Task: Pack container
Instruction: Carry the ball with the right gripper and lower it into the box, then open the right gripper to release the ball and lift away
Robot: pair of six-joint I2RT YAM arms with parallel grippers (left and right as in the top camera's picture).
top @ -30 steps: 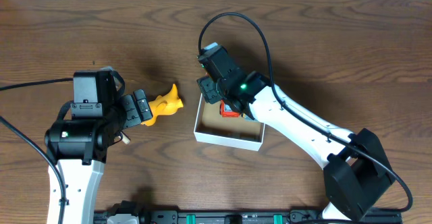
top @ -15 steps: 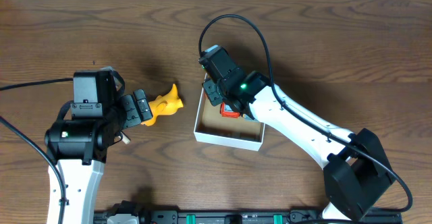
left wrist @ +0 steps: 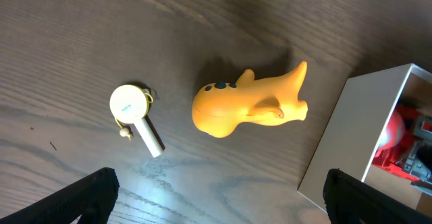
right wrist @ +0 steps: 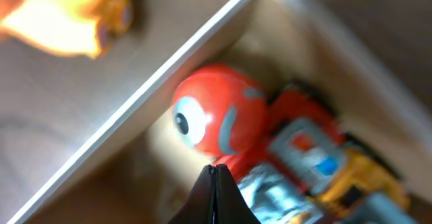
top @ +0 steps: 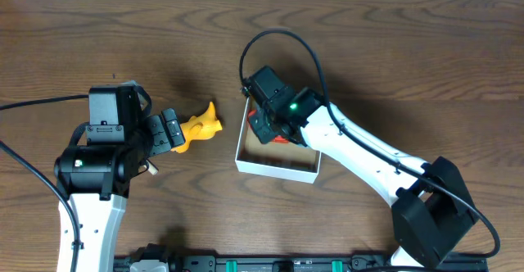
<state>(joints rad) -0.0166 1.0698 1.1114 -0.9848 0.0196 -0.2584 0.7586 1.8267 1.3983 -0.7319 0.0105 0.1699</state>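
Looking down, container mid-table, right gripper over its 11 o'clock corner, left gripper at 9 o'clock of yellow toy, left wrist, fingers spread wide, empty, right wrist, fingers pinched together, red toy in container.

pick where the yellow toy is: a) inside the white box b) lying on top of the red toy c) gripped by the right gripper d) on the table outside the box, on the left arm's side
D: the yellow toy lies on the bare wood table, outside the white wall of the container, while the red toy sits inside it.
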